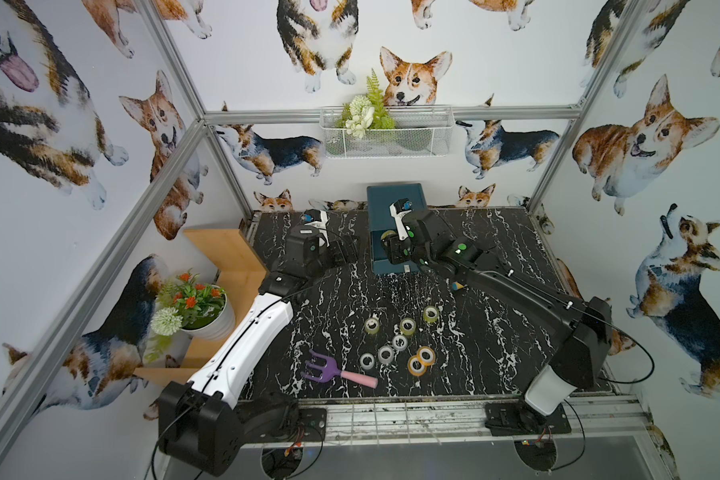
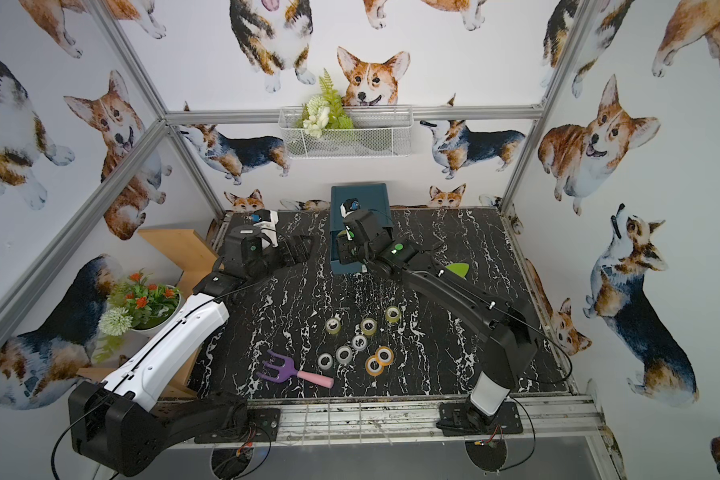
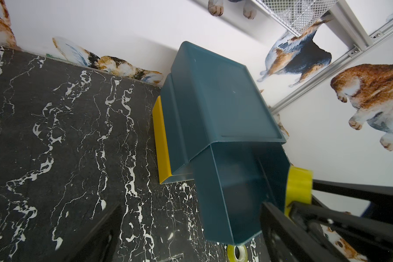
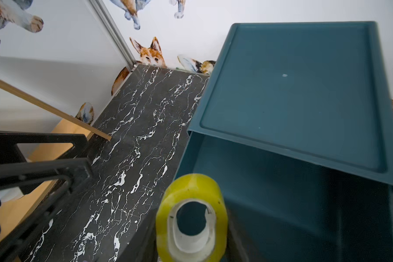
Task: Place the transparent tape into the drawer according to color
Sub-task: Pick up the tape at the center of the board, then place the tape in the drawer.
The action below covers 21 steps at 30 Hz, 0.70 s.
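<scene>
Item 1: right gripper [image 1: 391, 243], fingers closed partway on 1 yellow-green tape roll [image 4: 191, 217], its hollow core facing the wrist camera. The roll hangs over the pulled-out drawer [image 3: 232, 192] of the teal drawer unit [image 1: 395, 199] at the back of the table [image 1: 495, 353]. From where I stand I cannot tell whether it touches the drawer wall.

Item 2: left gripper [image 1: 347, 249], fingers spread wide with nothing between them, just beside the drawer unit on its left side, low over the marble.

Item 3: 3 yellow-green rolls [image 1: 407, 326], loose on the table toward the front (2 side by side, 1 a little further right and back).

Item 4: 3 clear grey rolls [image 1: 386, 354], in a slanted line just in front of those.

Item 5: 2 orange rolls [image 1: 417, 365], touching each other, beside the grey ones.

Item 6: purple toy fork [image 1: 321, 368] with a pink handle, lying flat near the front edge, left of the rolls.
</scene>
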Each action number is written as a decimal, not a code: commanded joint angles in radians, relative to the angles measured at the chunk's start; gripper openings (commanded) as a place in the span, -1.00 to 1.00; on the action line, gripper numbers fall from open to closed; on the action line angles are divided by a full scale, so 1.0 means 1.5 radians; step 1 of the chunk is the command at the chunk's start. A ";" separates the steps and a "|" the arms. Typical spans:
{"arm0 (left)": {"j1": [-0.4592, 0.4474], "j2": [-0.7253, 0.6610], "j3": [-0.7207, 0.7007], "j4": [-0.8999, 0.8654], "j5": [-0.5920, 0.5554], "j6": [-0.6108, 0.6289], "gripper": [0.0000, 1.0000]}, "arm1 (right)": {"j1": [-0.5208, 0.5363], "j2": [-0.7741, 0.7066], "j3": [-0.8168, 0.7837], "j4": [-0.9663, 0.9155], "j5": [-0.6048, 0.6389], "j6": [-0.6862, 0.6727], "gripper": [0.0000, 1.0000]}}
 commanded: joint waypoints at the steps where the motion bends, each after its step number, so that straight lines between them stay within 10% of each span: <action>1: 0.002 -0.006 0.003 -0.002 0.001 0.004 0.99 | -0.004 0.034 0.035 -0.011 -0.017 -0.015 -0.20; 21: 0.003 0.008 0.022 -0.013 0.047 0.012 0.99 | -0.022 0.092 0.053 -0.030 -0.044 -0.018 0.25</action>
